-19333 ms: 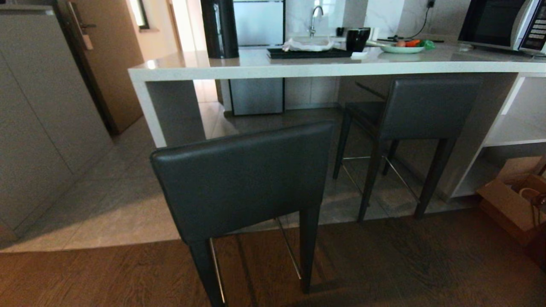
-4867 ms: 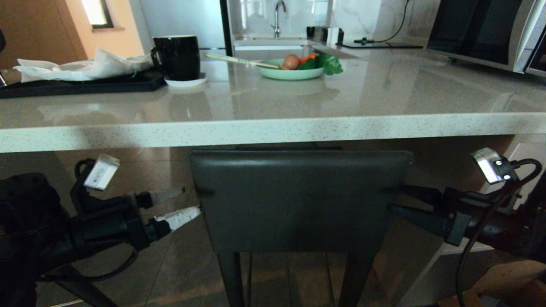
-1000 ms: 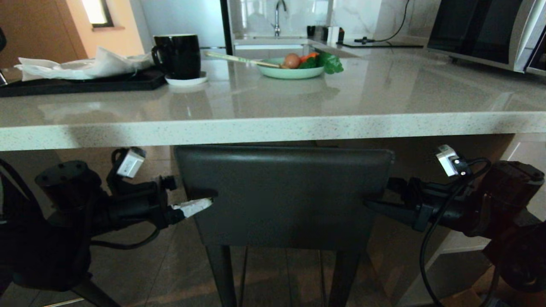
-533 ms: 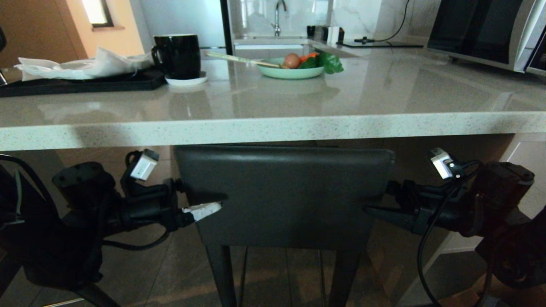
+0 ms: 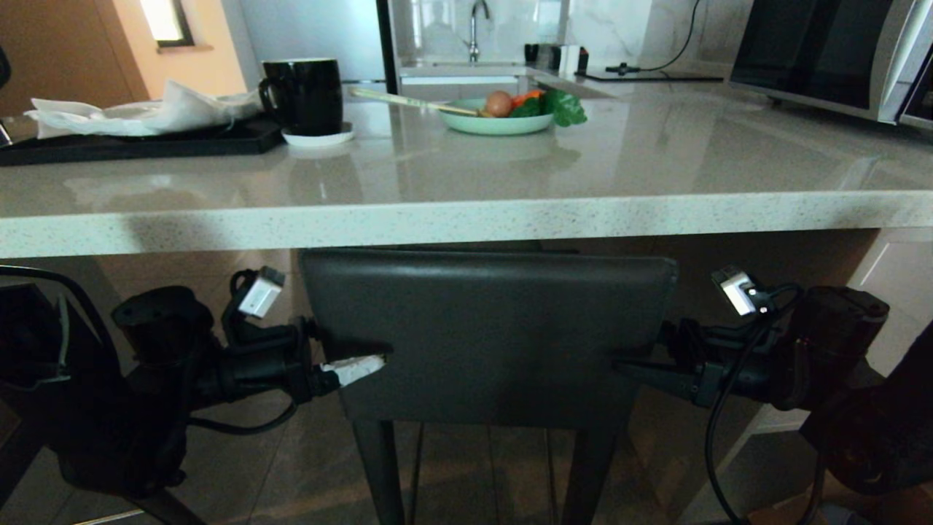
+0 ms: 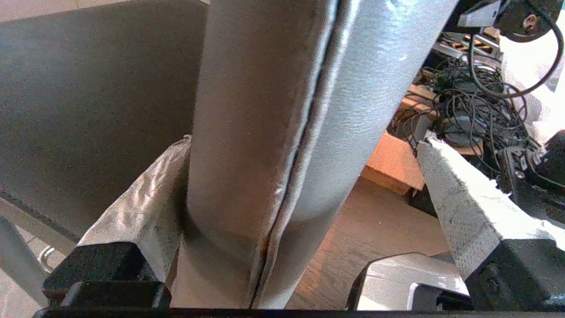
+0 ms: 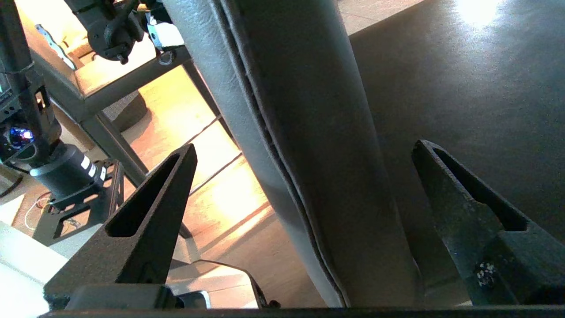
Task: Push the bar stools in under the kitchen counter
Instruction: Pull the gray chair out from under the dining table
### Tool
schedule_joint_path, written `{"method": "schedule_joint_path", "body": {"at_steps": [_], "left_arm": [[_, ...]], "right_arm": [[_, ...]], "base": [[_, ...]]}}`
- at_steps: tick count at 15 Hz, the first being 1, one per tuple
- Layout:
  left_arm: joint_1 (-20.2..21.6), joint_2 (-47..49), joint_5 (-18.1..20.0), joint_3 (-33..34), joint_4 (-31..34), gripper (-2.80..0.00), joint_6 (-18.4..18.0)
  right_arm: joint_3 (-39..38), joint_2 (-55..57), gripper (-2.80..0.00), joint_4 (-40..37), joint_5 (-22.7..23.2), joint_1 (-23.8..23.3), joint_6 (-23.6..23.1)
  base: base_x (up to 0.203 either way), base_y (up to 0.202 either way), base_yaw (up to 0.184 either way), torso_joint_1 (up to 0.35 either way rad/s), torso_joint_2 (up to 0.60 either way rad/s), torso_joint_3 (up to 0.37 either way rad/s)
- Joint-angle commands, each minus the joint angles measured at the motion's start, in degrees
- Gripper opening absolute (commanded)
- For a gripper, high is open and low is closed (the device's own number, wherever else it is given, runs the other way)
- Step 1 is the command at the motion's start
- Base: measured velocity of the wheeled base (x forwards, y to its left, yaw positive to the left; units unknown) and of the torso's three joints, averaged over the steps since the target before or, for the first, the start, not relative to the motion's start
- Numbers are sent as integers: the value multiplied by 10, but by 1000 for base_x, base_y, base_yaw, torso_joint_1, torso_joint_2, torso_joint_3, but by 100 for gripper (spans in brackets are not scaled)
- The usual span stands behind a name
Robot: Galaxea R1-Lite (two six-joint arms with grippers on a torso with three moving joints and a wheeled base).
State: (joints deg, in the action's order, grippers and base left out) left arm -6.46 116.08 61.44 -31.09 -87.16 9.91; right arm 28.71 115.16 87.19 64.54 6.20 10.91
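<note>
The counter [image 5: 466, 211] fills the upper half of the head view, a thick pale speckled slab with a glossy top, its front edge running straight across from side to side. Directly below that edge stands the stool [image 5: 485, 335], seen from behind: its dark grey leather backrest sits just under the slab's lip, centred in the view, with two thin dark legs dropping out of sight below. A dark leg and a metal foot bar of another stool show at the lower left. The left gripper [image 5: 350, 354] reaches in level from the left and straddles the backrest's left edge with its fingers spread wide; in the left wrist view the padded edge of the backrest [image 6: 269, 145] stands between the two taped fingers, the one on the seat side lying against the leather and the other standing clear of it on the outer side. The right gripper [image 5: 638, 364] does the same from the right, also wide open; the right wrist view shows the backrest edge [image 7: 304, 145] between its two dark pointed fingers with a gap on each side. On the counter top, a microwave [image 5: 831, 58] sits at the far right, a black tray [image 5: 138, 142] with crumpled white paper at the far left, a black mug [image 5: 302, 95] beside the tray, and a pale green plate [image 5: 496, 124] of vegetables further back.
</note>
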Motion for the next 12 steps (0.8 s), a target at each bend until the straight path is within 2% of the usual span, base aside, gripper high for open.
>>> {"method": "schedule_joint_path", "body": {"at_steps": [1,6,10,12], "left_arm": [[-7,-7,3,4,-5,0,1],[-34,-26,1,24,-5,0,5],[-43,-24,-41,26,-5,0,-1],[-47,-26,-43,31,-5,0,-6]], "right_arm": [[0,0,0,5,3,6,1],[-5,-1,0,5,1,15,0],[-4,1,0,5,1,8,0],[-5,-1,0,5,1,8,0]], "base": [[0,0,0,0,0,0],[0,0,0,0,0,0],[0,0,0,0,0,0],[0,0,0,0,0,0]]}}
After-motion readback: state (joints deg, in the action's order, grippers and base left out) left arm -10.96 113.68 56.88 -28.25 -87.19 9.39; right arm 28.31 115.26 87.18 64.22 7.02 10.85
